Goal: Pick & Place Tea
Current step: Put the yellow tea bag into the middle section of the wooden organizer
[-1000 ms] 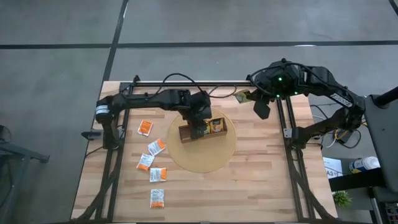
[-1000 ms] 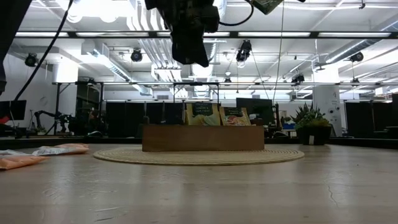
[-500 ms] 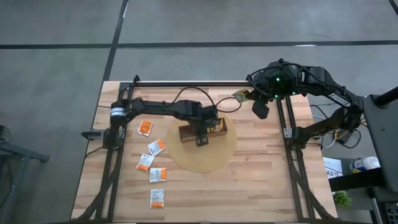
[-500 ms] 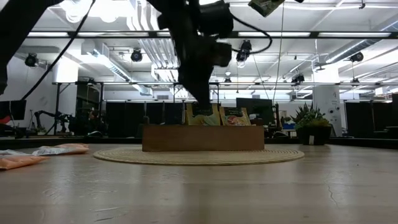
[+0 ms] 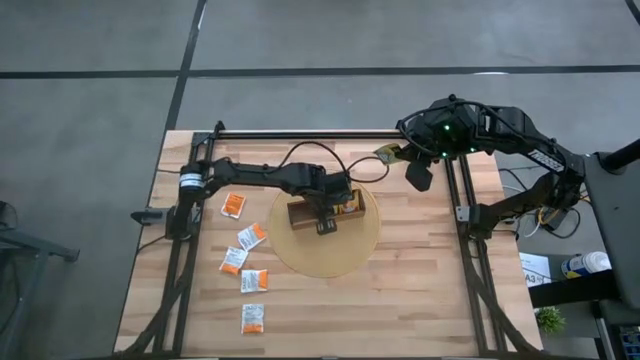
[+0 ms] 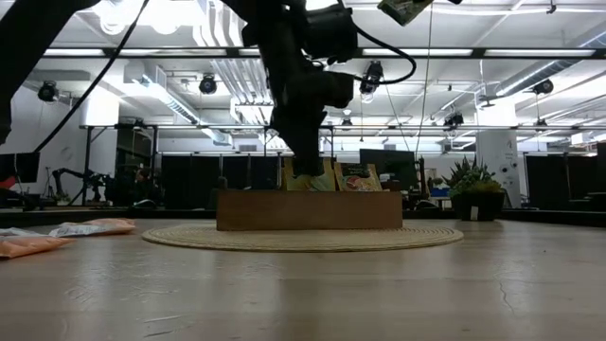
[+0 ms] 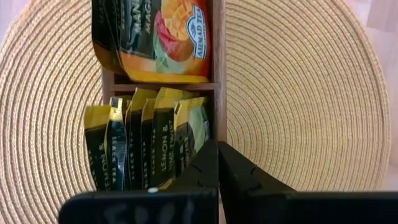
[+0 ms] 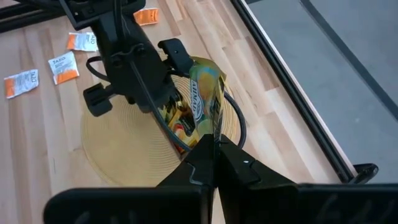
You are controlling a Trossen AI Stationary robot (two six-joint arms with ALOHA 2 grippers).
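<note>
A: While the left gripper [image 5: 324, 222] hangs closed and empty over the tray [image 5: 300, 214], which step?

B: Placing. The right gripper [image 8: 214, 144] pinches a tea sachet [image 8: 208, 84] aloft; next, lower it into the tray.

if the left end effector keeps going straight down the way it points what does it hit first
Probably the wooden tray's side wall, beside the yellow-green sachets. The left end effector is shut right over it; depth is unclear.

Yellow-green sachets [image 7: 149, 140], dark labels; orange-red sachet [image 7: 165, 40]; tan woven mat [image 7: 298, 93].
</note>
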